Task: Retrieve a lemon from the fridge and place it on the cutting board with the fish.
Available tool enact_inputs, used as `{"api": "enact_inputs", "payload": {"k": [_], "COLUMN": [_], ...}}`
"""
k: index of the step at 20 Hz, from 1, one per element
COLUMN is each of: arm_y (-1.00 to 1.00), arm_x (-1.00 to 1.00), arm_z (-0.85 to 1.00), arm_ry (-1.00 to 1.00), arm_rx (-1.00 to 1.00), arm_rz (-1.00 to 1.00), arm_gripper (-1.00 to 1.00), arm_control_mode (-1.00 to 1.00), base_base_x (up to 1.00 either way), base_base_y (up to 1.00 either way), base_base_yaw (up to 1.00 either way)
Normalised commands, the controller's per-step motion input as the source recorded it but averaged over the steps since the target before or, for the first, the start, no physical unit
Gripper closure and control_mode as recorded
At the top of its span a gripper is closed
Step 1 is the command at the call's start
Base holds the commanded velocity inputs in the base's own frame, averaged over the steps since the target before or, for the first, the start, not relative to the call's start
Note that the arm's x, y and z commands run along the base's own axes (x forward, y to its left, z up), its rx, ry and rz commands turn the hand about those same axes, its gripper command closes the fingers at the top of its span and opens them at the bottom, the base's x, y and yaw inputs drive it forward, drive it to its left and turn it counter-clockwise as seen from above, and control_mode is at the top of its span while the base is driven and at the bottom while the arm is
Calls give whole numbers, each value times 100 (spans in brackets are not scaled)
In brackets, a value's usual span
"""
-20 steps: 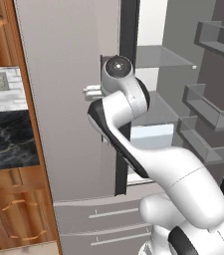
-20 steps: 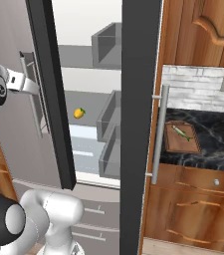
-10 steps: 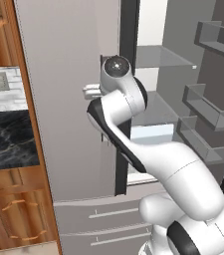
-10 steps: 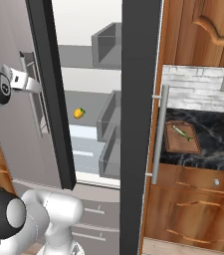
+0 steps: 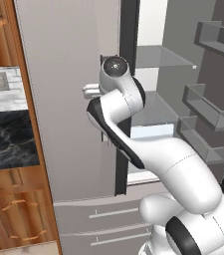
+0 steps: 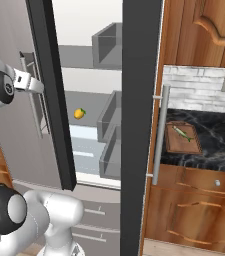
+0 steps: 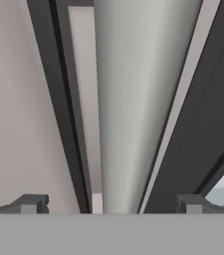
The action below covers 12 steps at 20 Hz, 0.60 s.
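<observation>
The claw stands released, its two tips spread wide to either side of the silver bar handle on the fridge's left door, with nothing gripped. Judging by this, the step in hand is door work: the doors already stand ajar, and the arm seems to be at the handle, either to swing the left door wider or to let go of it. The next move would call for clearing the handle and reaching through the gap between the doors to the shelf.

The fridge shows best in the right base view, which alone gives the interior target: the lemon lying on a grey shelf, well apart from the claw. That view also shows the cutting board on the black counter right of the fridge, the fish lying on it. The left base view offers instead the arm's bent elbow against the left door, and door bins on the far side.
</observation>
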Motion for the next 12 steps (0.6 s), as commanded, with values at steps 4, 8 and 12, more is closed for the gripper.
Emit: {"api": "enact_inputs", "payload": {"k": [4,8,12], "arm_y": [-2,-22,-31], "arm_x": [19,20,8], "arm_z": [-19,-38,-41], "arm_ry": [-3,0,-2], "arm_rx": [-1,-7,-9], "arm_rz": [0,0,0], "arm_gripper": [-100,-100,-100], "arm_control_mode": [-100,-100,-100], "base_base_x": [0,0,0], "base_base_y": [0,0,0], "base_base_yaw": [0,0,0]}}
